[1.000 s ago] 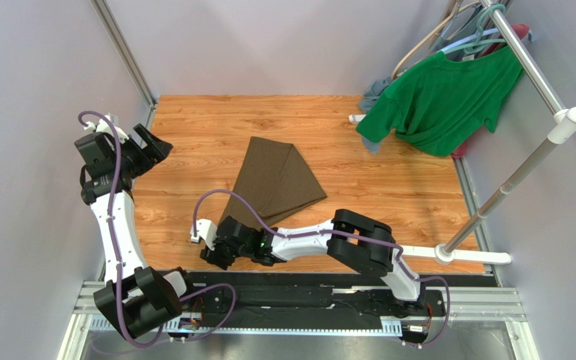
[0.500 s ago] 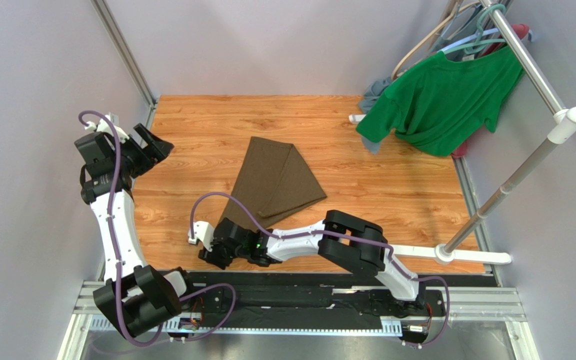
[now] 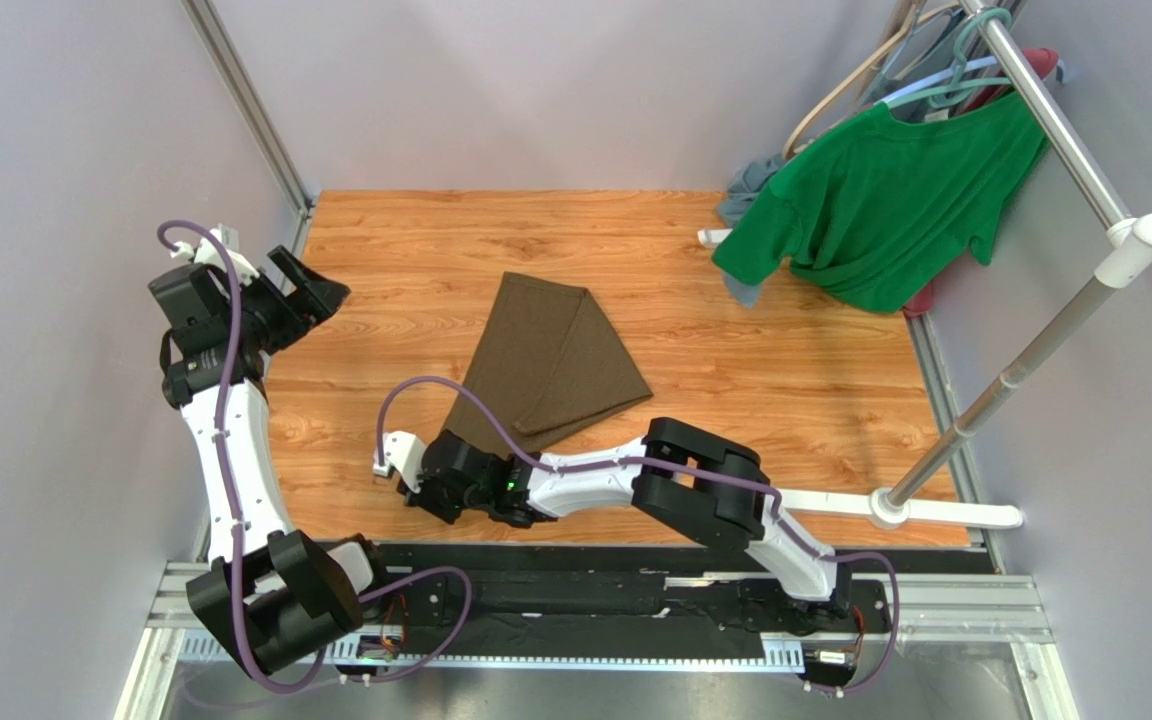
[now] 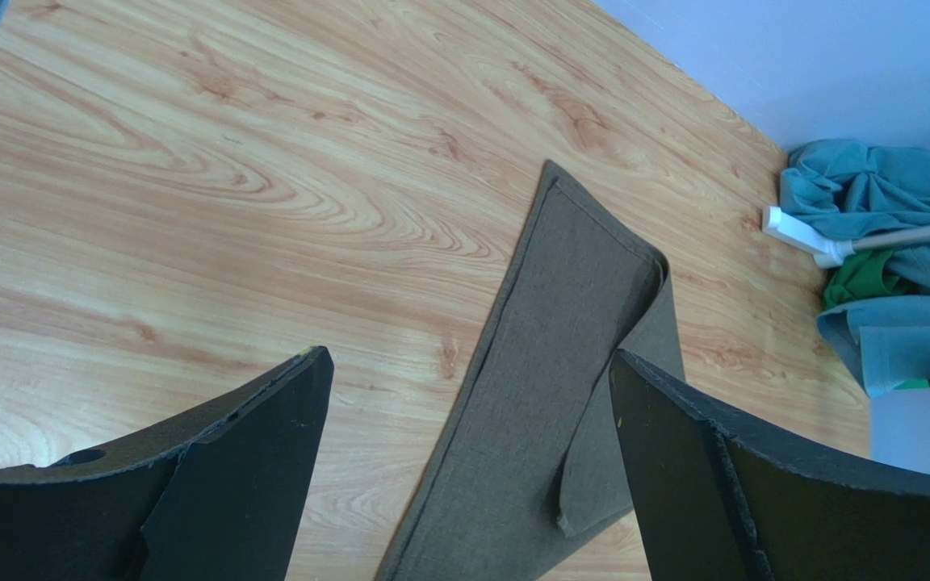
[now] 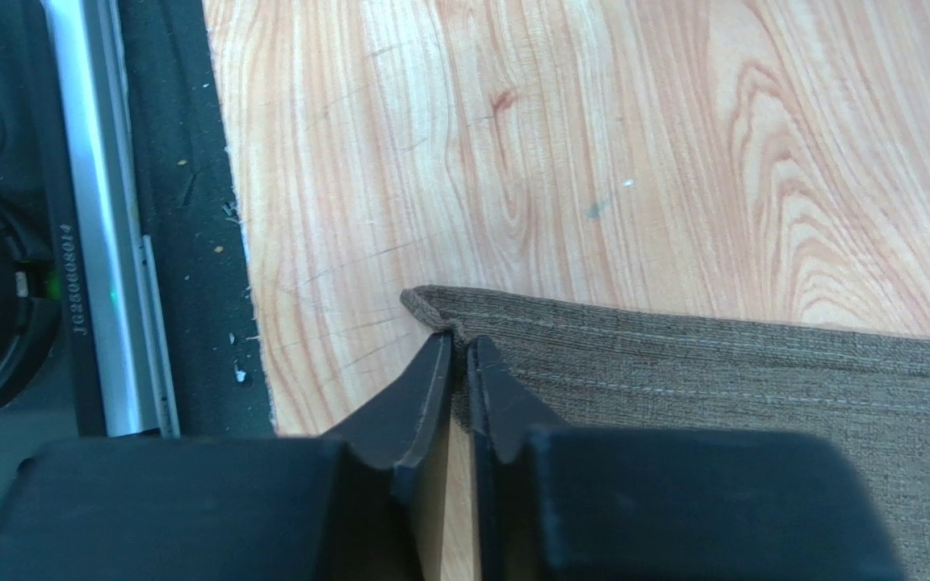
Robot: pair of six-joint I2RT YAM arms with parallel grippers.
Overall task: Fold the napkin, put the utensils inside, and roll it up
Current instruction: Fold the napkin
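Observation:
The napkin (image 3: pixel 555 357) is a dark olive-brown cloth lying folded in a wedge on the wooden table, its narrow end pointing toward the arms. My right gripper (image 3: pixel 444 459) sits low at that near corner. In the right wrist view its jaws (image 5: pixel 460 345) are pinched together on the hem of the napkin (image 5: pixel 725 363). My left gripper (image 3: pixel 312 290) hovers open at the table's left side, with the napkin (image 4: pixel 555 387) showing below between its wide-spread fingers (image 4: pixel 252 460). The utensils are out of view.
A bright green T-shirt (image 3: pixel 883 195) hangs from a rack pole (image 3: pixel 1056 113) at the back right, over a grey-blue garment (image 3: pixel 748 188). The rack's white foot (image 3: pixel 920 512) lies along the near right. The table's near edge (image 5: pixel 240 303) is just beside the right gripper.
The right gripper has slid slightly left and forward to the napkin's near corner, and its jaws have closed on the hem. The left arm has not moved.

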